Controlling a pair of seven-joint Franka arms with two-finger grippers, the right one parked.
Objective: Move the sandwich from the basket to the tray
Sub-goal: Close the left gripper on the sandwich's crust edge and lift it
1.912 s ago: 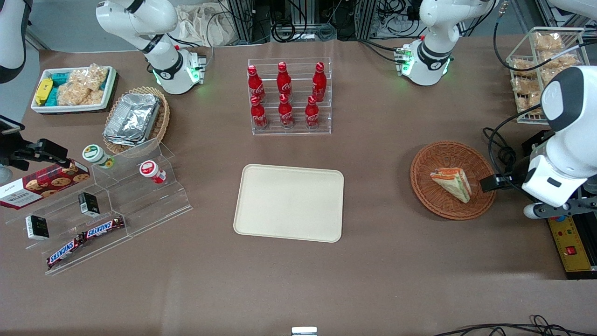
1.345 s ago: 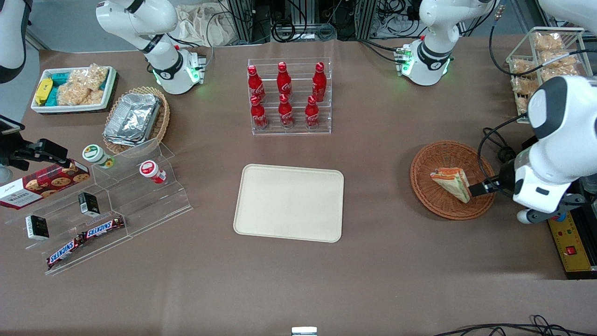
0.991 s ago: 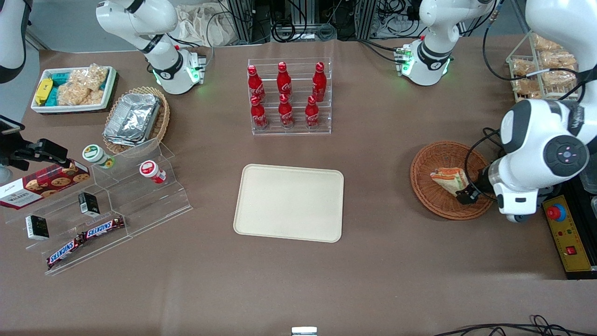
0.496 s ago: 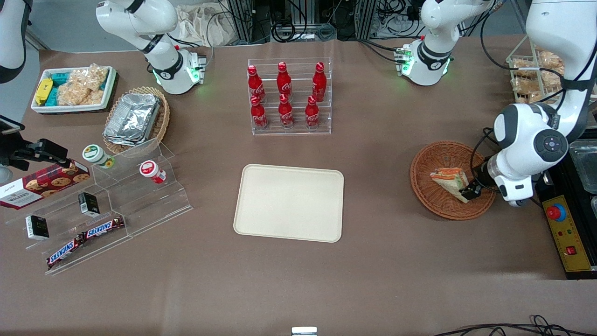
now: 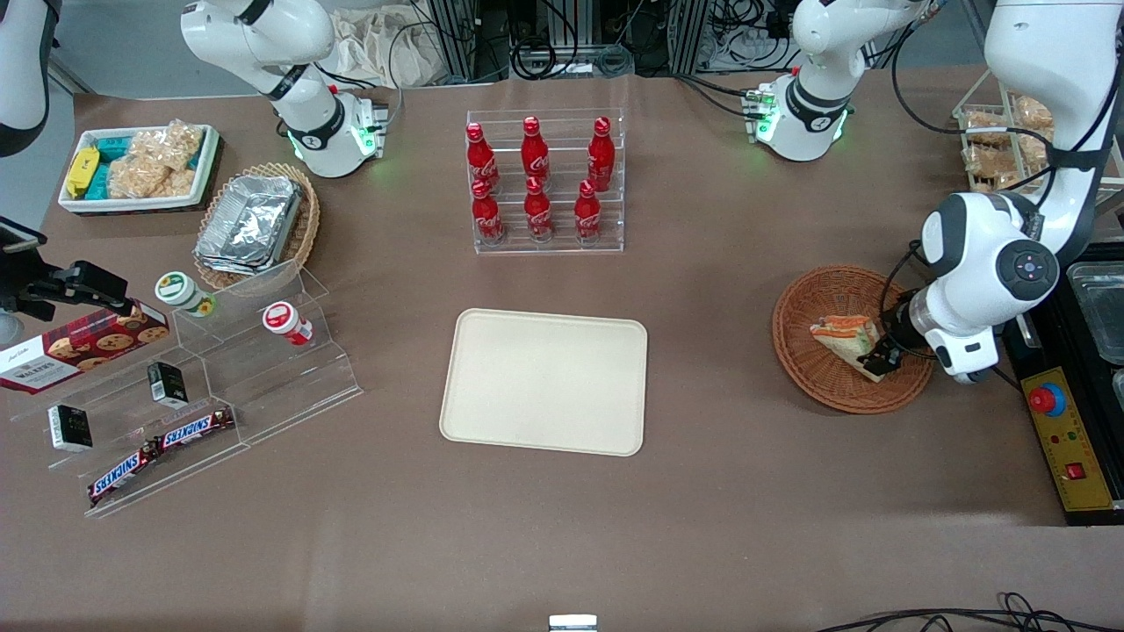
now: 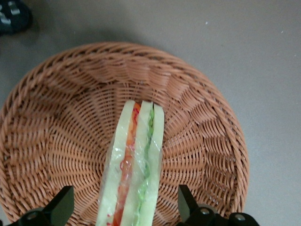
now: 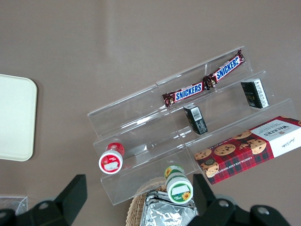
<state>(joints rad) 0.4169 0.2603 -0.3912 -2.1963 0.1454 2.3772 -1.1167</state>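
The sandwich (image 5: 848, 343) lies in the reddish-brown woven basket (image 5: 812, 377), which sits on the brown desk (image 5: 720, 491) toward the working arm's end. In the front view the wedge rests with its orange-topped broad end pointing toward the tray (image 5: 544, 381) and its narrow tip toward the arm. The gripper (image 5: 878, 362) is above the basket at the tip end of the sandwich, its dark fingers not yet down at the wedge.

The left wrist view looks straight down into the basket (image 6: 56, 141). There the sandwich (image 6: 134, 169) stands on edge, showing pale bread with an orange layer and a green layer under clear wrap. The gripper (image 6: 126, 209) has its jaws spread wide, one black fingertip (image 6: 62, 203) on each side of the wedge, each standing apart from the bread with bare wicker showing between; nothing is gripped.

The cream tray lies flat near the middle of the desk, well apart from the basket and with nothing on it. Farther from the front camera than the tray, a clear rack of red bottles (image 5: 537, 180) stands upright.
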